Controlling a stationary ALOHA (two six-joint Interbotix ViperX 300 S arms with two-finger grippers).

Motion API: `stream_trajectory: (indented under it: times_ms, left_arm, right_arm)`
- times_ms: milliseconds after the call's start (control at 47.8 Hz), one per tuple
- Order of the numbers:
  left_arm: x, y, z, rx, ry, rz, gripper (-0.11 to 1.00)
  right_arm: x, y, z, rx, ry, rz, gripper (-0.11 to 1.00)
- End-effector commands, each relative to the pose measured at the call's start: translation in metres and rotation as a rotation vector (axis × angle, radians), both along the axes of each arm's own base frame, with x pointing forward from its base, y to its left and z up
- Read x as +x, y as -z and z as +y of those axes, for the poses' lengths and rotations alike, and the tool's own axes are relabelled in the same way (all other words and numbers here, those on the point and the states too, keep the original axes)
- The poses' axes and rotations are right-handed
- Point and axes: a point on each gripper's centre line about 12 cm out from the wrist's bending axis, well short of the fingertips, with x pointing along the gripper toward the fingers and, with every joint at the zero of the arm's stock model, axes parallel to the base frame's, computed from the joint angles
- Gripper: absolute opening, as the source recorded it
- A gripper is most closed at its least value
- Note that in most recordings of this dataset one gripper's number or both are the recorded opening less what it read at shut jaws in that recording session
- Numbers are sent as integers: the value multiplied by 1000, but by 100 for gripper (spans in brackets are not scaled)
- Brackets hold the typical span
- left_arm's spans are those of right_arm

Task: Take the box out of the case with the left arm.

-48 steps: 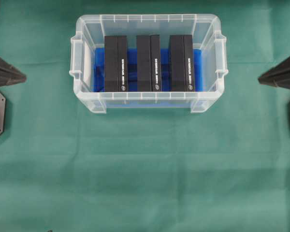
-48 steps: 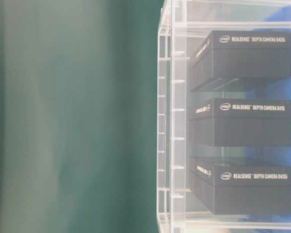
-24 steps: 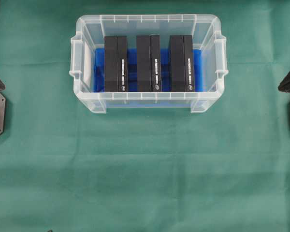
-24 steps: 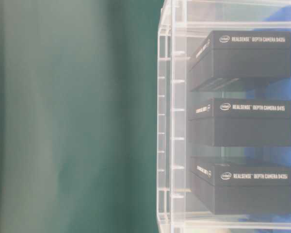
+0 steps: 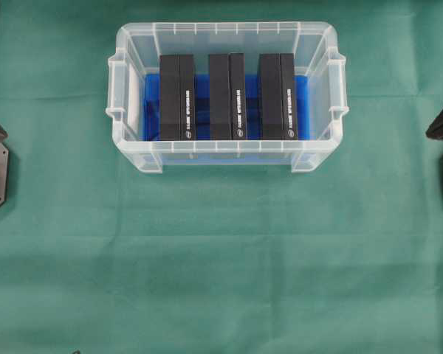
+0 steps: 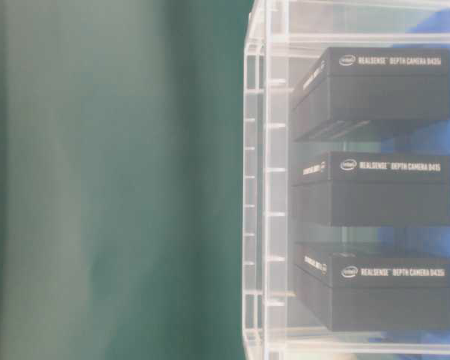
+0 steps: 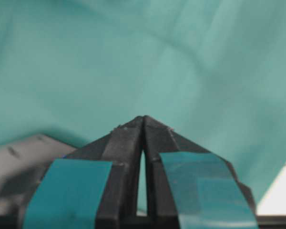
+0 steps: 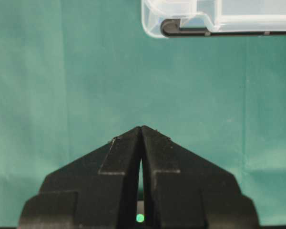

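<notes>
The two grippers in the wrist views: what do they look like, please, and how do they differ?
Both are black, with fingers that taper to a point. The left gripper has teal tape patches on its fingers. The right gripper is plain black, with a small green light at its base.

You see a wrinkled green cloth (image 5: 221,258) spread over the whole counter, creased near the front

Three black boxes (image 5: 227,96) stand inside one clear case (image 5: 225,155); two tools, left (image 7: 143,125) and right (image 8: 141,133).
</notes>
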Motion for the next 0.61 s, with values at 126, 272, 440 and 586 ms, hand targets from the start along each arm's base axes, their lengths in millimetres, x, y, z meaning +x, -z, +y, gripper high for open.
stream_trajectory:
  times_ms: [126,272,440,586]
  left_arm:
    - [9,-3,3,-176,-420,17,2]
    - [5,1,4,-212,-559,78,2]
    - [4,1,4,-218,-575,85,2]
    - [4,1,9,-236,-633,82,2]
  right_arm:
    - [3,-7,0,0,6,-17,3]
    - [3,-7,-1,0,6,-14,3]
    - [4,-7,-1,0,6,-12,3]
    - [4,-7,-1,0,6,-12,3]
